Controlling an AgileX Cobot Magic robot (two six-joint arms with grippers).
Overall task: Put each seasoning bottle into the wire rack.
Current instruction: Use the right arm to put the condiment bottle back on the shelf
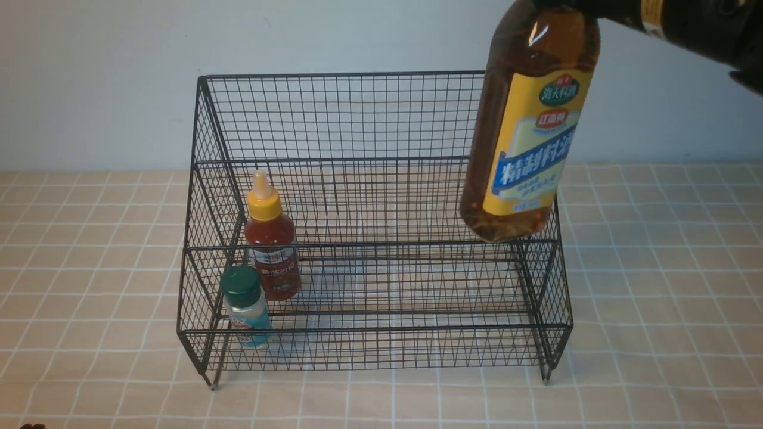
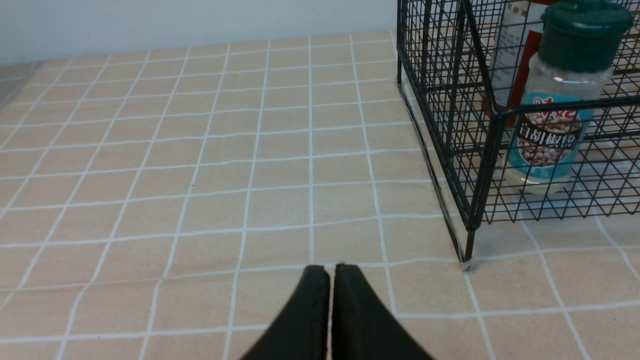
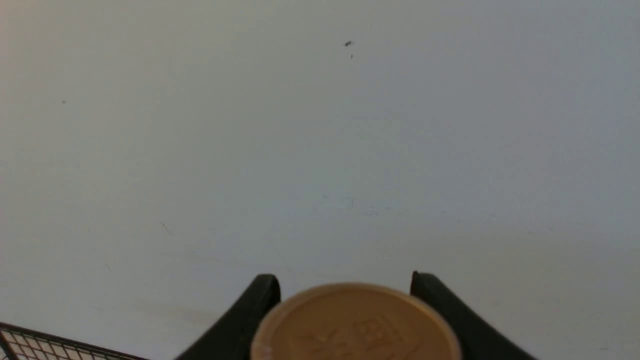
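Observation:
The black wire rack [image 1: 369, 161] stands mid-table. The red sauce bottle [image 1: 271, 244] is upright on its middle tier at the left. The green-capped shaker [image 1: 247, 307] stands on the lowest tier in front of it. The tall amber bottle [image 1: 527, 131] hangs, slightly tilted, over the rack's right end. My right gripper [image 3: 344, 280] is shut on its top, with the tan cap [image 3: 355, 325] between the fingers. My left gripper [image 2: 327, 270] is shut and holds nothing, low over the table near the rack's corner leg [image 2: 470, 240]. The shaker [image 2: 555, 115] shows there behind the wires.
The table is covered with a beige tiled cloth [image 1: 656, 286]; a pale wall [image 1: 89, 71] rises behind the rack. My right arm [image 1: 685, 24] enters from the upper right. A corner of the rack [image 3: 30, 340] shows low in the right wrist view.

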